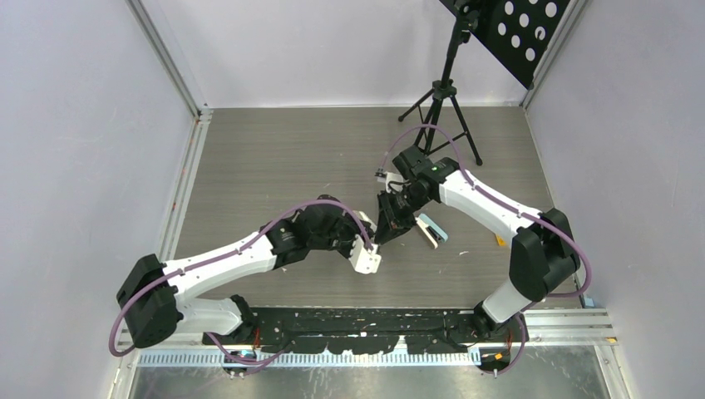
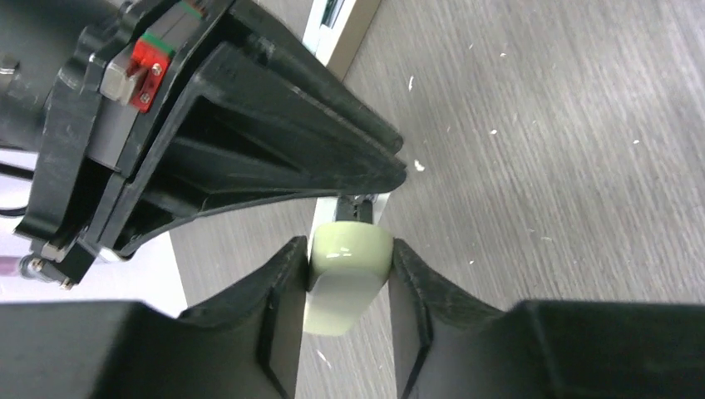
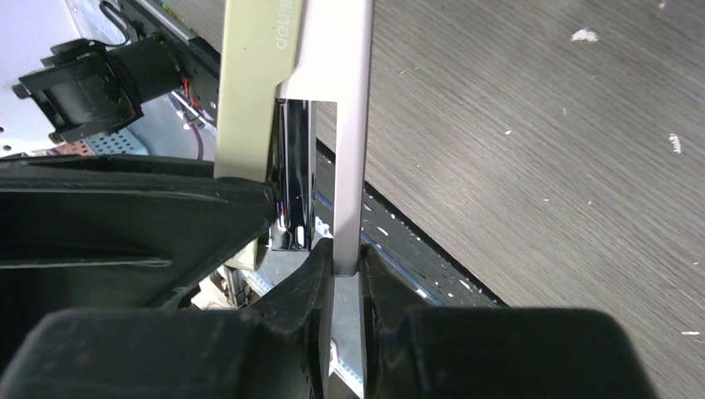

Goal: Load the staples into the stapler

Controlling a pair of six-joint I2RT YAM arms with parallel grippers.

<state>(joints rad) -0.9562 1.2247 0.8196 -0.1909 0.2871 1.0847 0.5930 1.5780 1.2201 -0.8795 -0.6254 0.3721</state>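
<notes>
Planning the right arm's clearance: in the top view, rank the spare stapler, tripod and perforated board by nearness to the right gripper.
1. Spare stapler, on the table just right of the right gripper.
2. Tripod, behind it, at the back.
3. Perforated board, far back-right corner.

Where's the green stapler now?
In the wrist views the stapler hangs above the table centre: left claw pinches its rounded green end, right claw clamps its white base.
</notes>
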